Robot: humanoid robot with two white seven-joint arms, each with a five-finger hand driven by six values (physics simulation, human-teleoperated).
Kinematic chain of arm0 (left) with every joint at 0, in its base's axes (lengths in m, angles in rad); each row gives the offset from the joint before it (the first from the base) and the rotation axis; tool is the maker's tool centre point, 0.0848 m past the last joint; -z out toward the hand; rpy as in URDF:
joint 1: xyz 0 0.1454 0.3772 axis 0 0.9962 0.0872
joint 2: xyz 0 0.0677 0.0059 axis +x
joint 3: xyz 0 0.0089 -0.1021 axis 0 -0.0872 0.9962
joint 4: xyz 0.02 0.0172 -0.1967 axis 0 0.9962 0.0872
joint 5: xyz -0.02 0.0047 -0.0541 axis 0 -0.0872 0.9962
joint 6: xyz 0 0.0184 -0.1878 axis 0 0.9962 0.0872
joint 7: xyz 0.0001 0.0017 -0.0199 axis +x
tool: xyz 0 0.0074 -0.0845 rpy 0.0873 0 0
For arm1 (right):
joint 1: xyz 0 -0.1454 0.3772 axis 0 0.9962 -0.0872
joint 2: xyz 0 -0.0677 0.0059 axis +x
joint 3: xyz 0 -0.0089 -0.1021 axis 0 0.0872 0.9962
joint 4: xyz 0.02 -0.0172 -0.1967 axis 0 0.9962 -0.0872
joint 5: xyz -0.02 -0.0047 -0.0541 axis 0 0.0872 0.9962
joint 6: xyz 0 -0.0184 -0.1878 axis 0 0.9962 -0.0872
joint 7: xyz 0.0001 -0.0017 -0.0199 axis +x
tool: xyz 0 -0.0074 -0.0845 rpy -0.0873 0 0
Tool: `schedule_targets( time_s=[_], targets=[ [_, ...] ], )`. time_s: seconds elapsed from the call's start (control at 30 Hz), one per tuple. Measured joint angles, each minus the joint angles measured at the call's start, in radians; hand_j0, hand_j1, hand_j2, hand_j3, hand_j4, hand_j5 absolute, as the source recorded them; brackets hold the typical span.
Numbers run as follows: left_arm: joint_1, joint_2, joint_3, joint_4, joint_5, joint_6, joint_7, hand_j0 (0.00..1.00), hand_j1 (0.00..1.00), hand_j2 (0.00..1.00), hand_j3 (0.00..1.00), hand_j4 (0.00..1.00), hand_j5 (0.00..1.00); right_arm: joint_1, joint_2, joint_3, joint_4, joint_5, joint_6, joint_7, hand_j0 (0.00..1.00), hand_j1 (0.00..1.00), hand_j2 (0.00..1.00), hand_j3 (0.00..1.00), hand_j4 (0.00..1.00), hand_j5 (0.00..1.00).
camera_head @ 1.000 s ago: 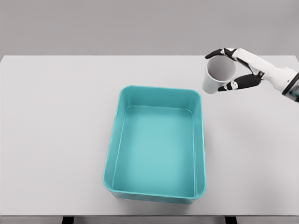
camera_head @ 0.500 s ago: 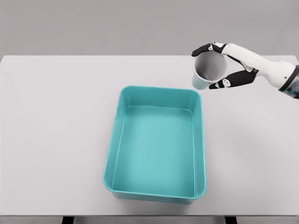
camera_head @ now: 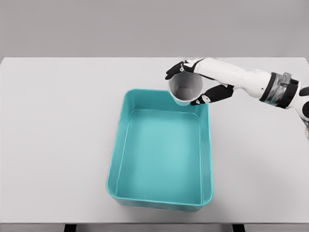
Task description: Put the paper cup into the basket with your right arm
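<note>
— Where gripped: inside the right hand [camera_head: 199,82], fingers [camera_head: 175,70] and thumb wrapped round the paper cup [camera_head: 185,89]?
— Yes, clasped mouth-up, slightly tilted.
— And placed where?
— Held above the far right rim of the teal basket [camera_head: 116,159], over the white table [camera_head: 58,125].

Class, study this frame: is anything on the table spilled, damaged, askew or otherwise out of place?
Nothing stands out. The right hand holds the paper cup, mouth toward the camera, above the far rim of the teal basket. The basket sits flat on the table, holds nothing, and looks intact. No spill shows.
</note>
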Motion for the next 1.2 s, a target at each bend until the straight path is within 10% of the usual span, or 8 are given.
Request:
schedule_targets(
  time_s=[1.2],
  targets=[
    [0.0,0.0,0.0,0.0,0.0,0.0,0.0,1.0,1.0,1.0,1.0,1.0,1.0,-0.048,0.059,0.305,-0.008,0.347,0.052,-0.001,0.74,0.74,0.74,0.74,0.74,0.74]
  ],
)
